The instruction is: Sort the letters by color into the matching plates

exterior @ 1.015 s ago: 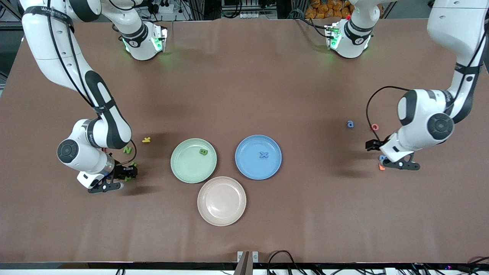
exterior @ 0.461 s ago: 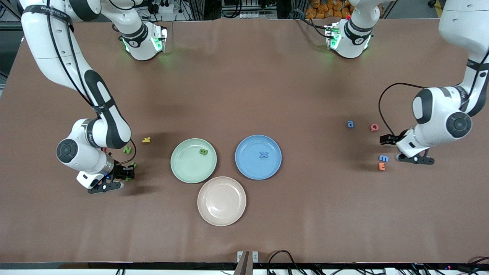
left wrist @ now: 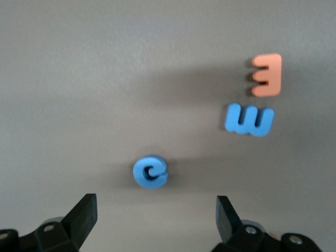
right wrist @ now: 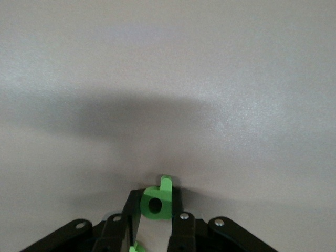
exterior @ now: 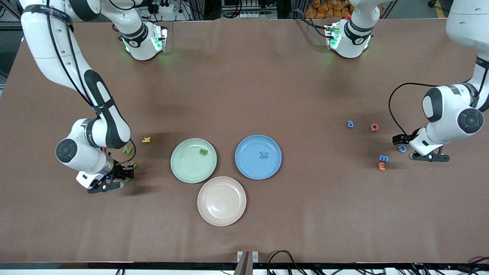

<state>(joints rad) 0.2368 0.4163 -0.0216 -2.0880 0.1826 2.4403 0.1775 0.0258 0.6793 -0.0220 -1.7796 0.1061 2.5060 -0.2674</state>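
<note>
Clenched on a green P, the right gripper sits low at the right arm's end of the table, its fingers pinching the letter from both sides. Spread wide and holding nothing, the left gripper hangs just above the table at the left arm's end, with a blue e lying on the table between its two fingers.

Nearest the front camera lies the beige-pink plate. Next come an orange E and a blue m just beside each other, near the blue e. Farther on, the mint green plate carries a green B, and the blue plate beside it carries a blue X. A green N and a yellow K lie near the right arm. Farthest lie a blue a and a red Q.
</note>
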